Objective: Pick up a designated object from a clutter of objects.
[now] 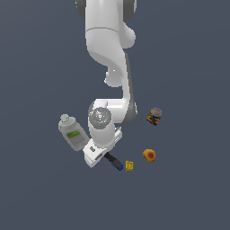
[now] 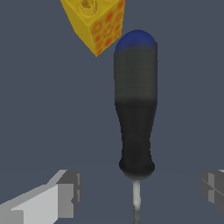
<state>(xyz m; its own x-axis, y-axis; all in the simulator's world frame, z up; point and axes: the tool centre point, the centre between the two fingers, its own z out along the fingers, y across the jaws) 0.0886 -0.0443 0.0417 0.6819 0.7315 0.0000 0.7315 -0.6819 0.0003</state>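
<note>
Grey floor around screwdriver (image 2: 135, 118), gripper (image 2: 139, 192) astride.

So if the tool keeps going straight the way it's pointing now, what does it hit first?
Probably the screwdriver: the open tool straddles its thin shaft near the handle's base. How far above it cannot be told. The yellow block lies beyond the handle's end.
</note>
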